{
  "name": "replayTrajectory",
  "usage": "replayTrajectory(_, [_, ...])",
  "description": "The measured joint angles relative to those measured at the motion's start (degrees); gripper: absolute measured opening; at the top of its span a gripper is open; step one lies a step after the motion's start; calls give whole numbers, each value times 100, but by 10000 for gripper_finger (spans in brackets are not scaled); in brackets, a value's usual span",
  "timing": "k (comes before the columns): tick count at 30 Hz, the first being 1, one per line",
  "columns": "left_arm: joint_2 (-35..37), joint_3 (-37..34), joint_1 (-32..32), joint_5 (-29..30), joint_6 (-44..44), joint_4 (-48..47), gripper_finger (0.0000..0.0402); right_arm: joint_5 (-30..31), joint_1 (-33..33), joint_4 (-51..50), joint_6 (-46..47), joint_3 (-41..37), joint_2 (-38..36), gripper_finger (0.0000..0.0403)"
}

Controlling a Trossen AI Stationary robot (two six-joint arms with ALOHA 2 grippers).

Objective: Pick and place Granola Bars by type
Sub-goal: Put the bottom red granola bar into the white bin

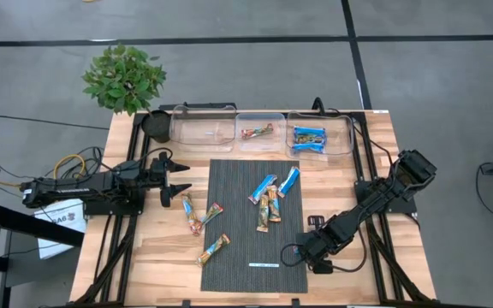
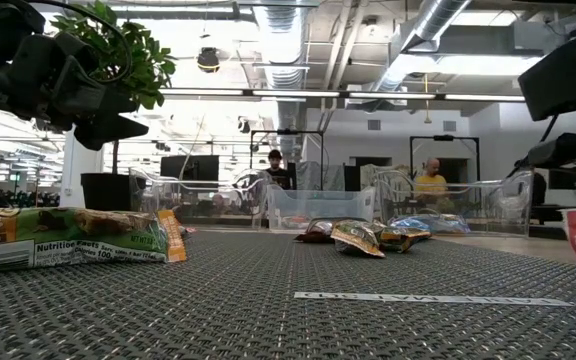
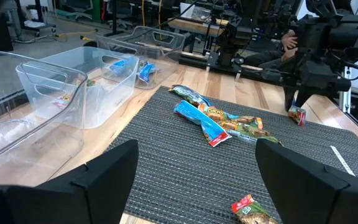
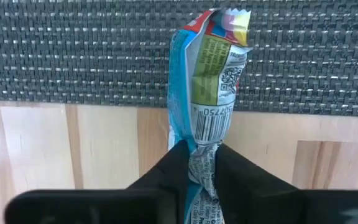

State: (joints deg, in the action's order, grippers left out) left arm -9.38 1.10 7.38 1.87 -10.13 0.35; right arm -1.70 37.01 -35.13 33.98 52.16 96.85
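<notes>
The right claw is clamped on one end of a blue granola bar at the right edge of the dark mat, over the near-right worktop. The left claw hovers with fingers apart at the mat's left edge. More bars lie mid-mat; others sit in the far clear bins.
</notes>
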Motion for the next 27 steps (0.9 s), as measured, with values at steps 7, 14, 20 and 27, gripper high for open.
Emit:
replayTrajectory(7, [-1, 0, -2, 0, 0, 1, 318, 8, -235, 216, -20, -4, -283, 24])
replayTrajectory(14, [1, 0, 0, 0, 0, -1, 318, 15, -809, 692, -609, -4, -884, 16])
replayTrajectory(20, [0, 0, -1, 0, -1, 1, 318, 18, -1680, 1504, -1472, -4, -1254, 19])
replayTrajectory(27, [1, 0, -2, 0, 0, 1, 318, 32, -2866, 2386, -2583, -4, -1448, 15])
